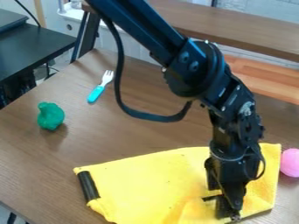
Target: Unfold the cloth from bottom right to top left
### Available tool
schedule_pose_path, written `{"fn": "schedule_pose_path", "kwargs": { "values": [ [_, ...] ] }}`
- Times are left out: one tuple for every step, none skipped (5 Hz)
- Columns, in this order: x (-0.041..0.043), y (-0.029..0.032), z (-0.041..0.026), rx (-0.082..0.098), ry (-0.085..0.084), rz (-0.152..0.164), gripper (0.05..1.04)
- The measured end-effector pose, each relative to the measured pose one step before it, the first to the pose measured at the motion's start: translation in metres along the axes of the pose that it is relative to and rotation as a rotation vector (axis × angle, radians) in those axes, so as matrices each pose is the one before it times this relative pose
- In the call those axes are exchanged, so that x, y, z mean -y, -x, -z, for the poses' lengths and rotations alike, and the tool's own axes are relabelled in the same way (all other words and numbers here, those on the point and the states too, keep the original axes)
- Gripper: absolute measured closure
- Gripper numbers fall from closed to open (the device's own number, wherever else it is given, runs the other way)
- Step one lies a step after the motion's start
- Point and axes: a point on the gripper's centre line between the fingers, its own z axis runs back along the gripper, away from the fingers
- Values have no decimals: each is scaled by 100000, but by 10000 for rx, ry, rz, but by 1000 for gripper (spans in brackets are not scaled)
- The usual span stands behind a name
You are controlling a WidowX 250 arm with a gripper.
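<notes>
Yellow cloth (154, 183) nearest the camera, laid at a slant on the wood-brown bench (35, 153), toward its near edge and running out of view at the bottom. Roughly flat on the left; raised and creased low in the middle, just beside the hand (227, 213). Black strip (88, 186) along the left end of the cloth, with a little yellow showing above and below. Cannot say from here how many layers lie on one another.

As for the hand, pointing down over the right part of the cloth, at its lower side, seemingly touching. Cannot tell whether wide or narrow, nor whether holding any fabric.

Above it, black arm (201, 72) slanting in from the top edge of the view, with a loose black cable (119, 74) looping down on its left.

Just beside the cloth's right side, pink round object (290, 162), partly cut off by the view. Well apart from the cloth, toward the bench's left edge, lumpy green toy (50, 116). Nearer the far left corner, small fork (100, 86) with a turquoise handle, tines toward the far edge.
</notes>
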Motion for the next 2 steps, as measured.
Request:
{"fn": "schedule_pose_path", "kwargs": {
  "values": [
    [160,16,106,93,85,37,721],
    [109,252,111,18,148,-17,913]
  ]
}}
